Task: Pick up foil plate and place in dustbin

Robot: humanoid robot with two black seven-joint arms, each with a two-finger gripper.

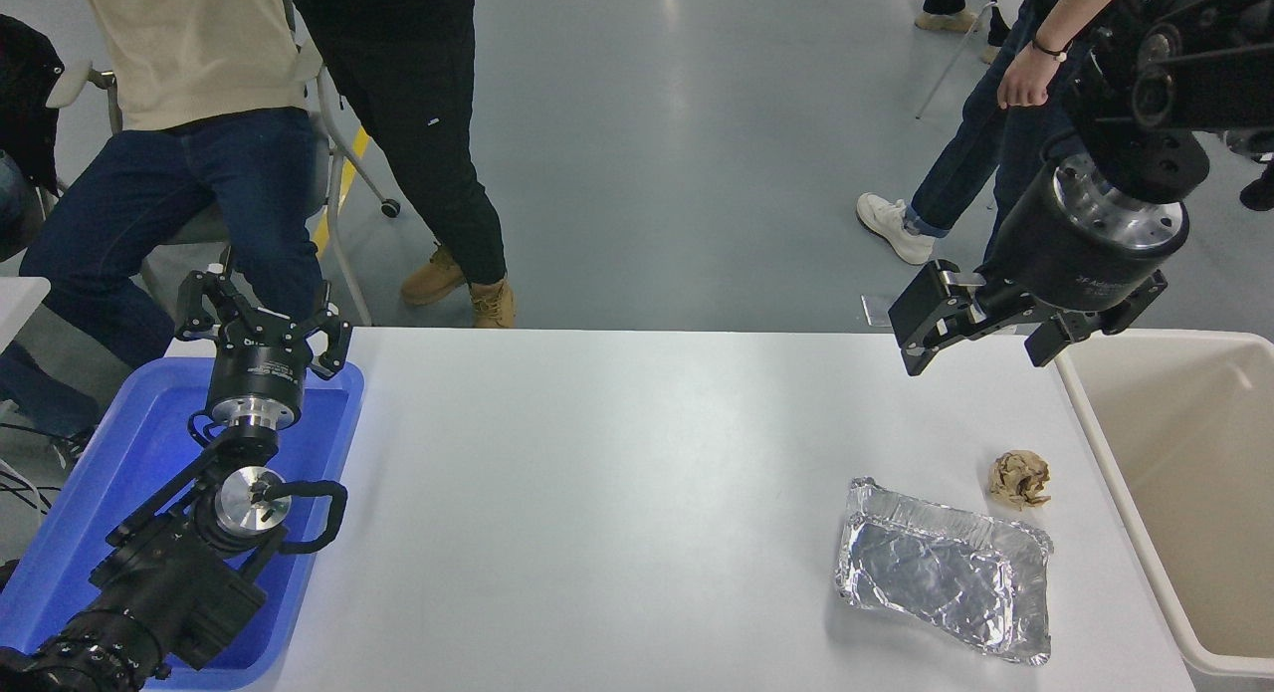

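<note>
The foil plate (pixel 941 570), a shiny silver crinkled tray, lies on the white table (pixel 617 493) at the front right. The dustbin (pixel 1174 473), a large beige bin, stands at the table's right edge. My right gripper (pixel 985 339) hangs open and empty above the table's far right edge, well beyond and above the foil plate. My left gripper (pixel 261 309) is parked open over the blue tray at the left.
A small crumpled brown paper ball (pixel 1020 478) lies between the foil plate and the dustbin. A blue plastic tray (pixel 109 473) sits at the table's left edge under the left arm. Several people stand or sit beyond the far edge.
</note>
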